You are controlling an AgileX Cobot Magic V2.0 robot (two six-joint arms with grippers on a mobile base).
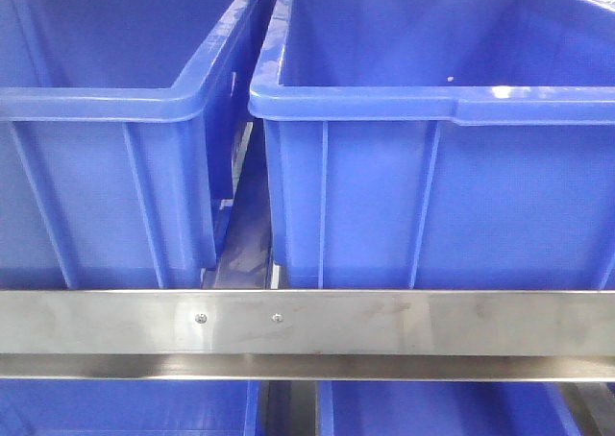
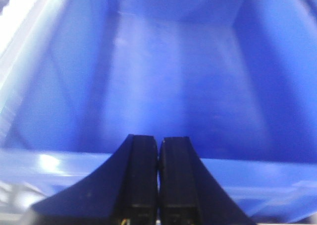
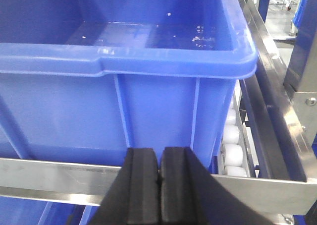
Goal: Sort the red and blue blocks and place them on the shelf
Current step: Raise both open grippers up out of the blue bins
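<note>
Neither block shows in any view, so which way they lie from either claw cannot be told. Left gripper (image 2: 158,150) hangs pinched empty above a blue bin (image 2: 163,81); right gripper (image 3: 159,165), likewise pinched empty, faces the shelf (image 3: 59,173) rail.

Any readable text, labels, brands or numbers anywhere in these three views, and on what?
None can be read.
Blue bins: plain walls, no label or moulded lettering visible.
Shelf front rail: bare steel with two screws, no marking.
Left gripper and right gripper: plain black, no print.
</note>
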